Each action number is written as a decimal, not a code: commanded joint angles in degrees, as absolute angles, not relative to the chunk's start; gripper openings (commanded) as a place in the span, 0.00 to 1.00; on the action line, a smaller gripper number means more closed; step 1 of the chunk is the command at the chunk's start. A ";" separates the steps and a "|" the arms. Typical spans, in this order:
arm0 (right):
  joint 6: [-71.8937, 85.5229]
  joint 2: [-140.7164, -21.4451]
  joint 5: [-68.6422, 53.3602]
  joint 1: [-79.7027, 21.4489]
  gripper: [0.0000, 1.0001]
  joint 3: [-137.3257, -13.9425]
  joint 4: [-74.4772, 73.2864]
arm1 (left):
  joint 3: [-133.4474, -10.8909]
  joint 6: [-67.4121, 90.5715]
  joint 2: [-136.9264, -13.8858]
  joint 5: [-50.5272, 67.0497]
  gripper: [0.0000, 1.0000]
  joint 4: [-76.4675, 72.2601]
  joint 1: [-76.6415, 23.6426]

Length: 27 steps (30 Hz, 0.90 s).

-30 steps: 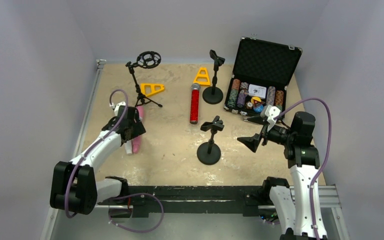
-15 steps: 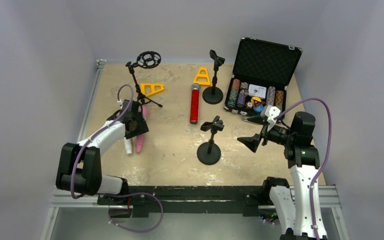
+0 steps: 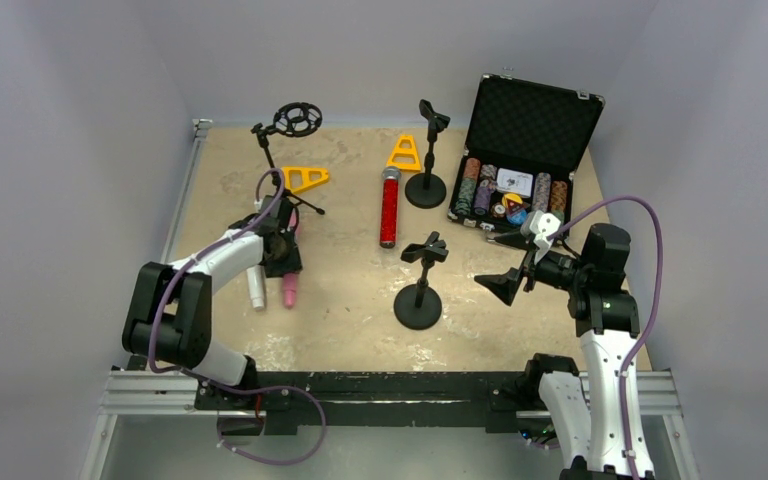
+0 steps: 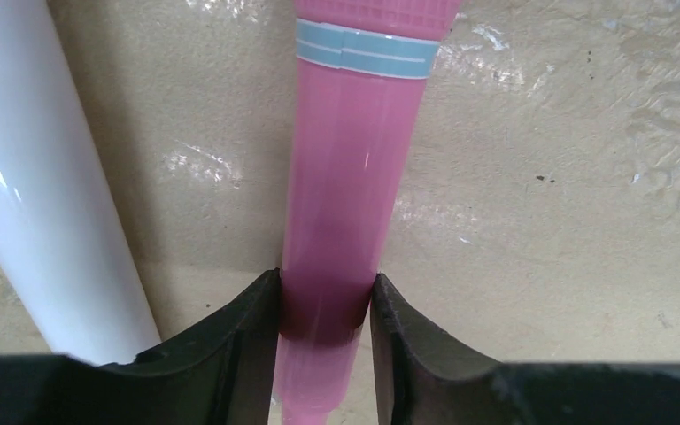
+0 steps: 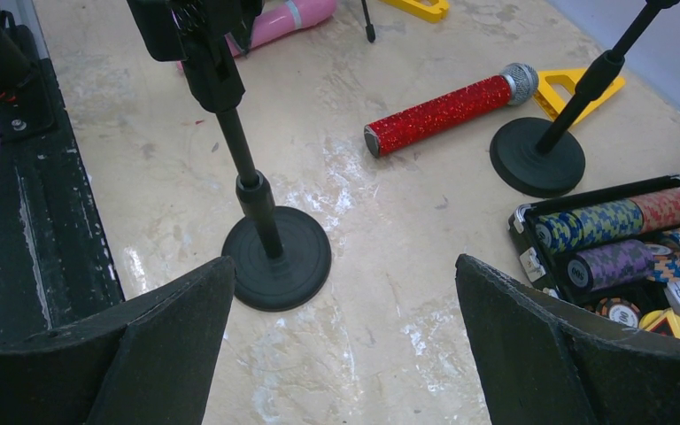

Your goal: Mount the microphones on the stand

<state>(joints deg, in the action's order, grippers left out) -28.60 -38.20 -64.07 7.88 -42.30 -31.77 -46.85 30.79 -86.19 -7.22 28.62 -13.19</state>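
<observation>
Beige tabletop [image 4: 540,221]: left fingers [image 4: 230,350] clasp pink microphone [image 4: 345,195] (white one [image 4: 44,195] alongside)

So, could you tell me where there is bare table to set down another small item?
Bare table lies between the white microphone and the near stand, and between the tripod and red microphone. It is crowded around the far stand, chip case, and left claw closed on the pink microphone.

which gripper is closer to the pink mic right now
Left. The left gripper straddles the pink microphone, jaws against both sides of its handle. The right gripper hovers open far across the table, beside the chip case.
</observation>
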 commanded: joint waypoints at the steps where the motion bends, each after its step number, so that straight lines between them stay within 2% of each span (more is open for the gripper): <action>1: -29.61 -37.90 -64.77 7.65 0.98 -44.64 -31.79 | -48.82 29.48 -85.91 -4.79 0.36 30.68 -14.84; 5: -29.75 -38.02 -64.69 7.65 0.98 -44.65 -31.90 | -48.02 29.13 -85.06 -2.51 0.19 31.26 -17.05; 11: -30.02 -38.05 -64.69 7.65 0.98 -44.65 -32.08 | -42.93 30.75 -80.14 3.32 0.08 28.87 -21.00; 17: -30.33 -38.38 -64.62 7.64 0.98 -44.65 -32.26 | -40.58 32.49 -77.85 5.25 0.07 28.99 -27.00; 27: -30.59 -38.73 -64.51 7.65 0.98 -44.63 -32.43 | -40.66 35.15 -80.73 0.76 0.09 31.80 -35.44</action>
<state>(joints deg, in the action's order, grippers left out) -29.65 -38.24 -64.05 7.88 -42.30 -32.42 -40.84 32.69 -79.90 2.35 30.68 -33.61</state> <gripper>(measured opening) 0.981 0.427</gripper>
